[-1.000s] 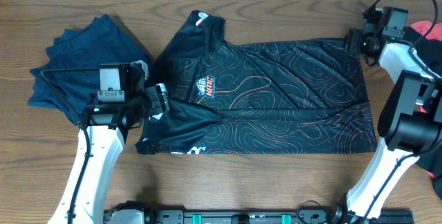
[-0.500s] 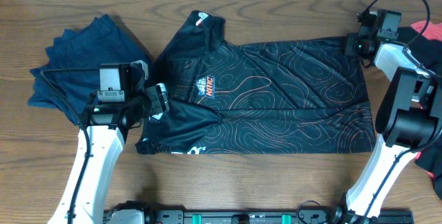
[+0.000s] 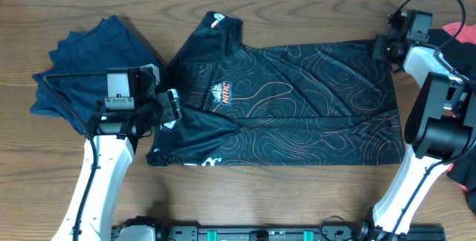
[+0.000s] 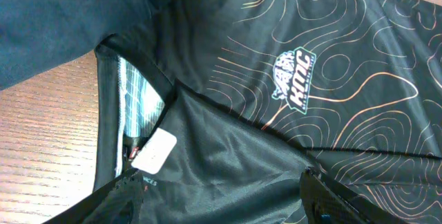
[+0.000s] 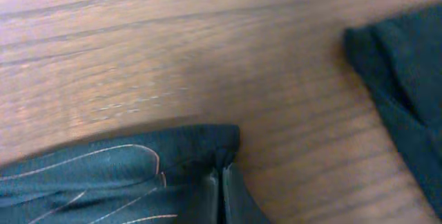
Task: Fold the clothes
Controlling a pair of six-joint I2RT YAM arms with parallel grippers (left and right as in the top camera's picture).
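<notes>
Jersey unmoved | long axis left-right, collar left | right claw pinching hem corner | left claw released

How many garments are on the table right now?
4: black jersey centre, navy garment left, red garment right edge, dark garment past the jersey's corner in the right wrist view. More may be hidden.

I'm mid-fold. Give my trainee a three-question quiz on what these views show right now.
1. True or false: the left gripper has its jaws wide open above the jersey.
2. The navy garment lies: A) beside the jersey, on the left arm's side; B) over the jersey's logo; C) under the right arm.
3. Which jersey corner is the right gripper at?
Key: 1 true; 2 A; 3 the far corner on the right arm's side.
</notes>
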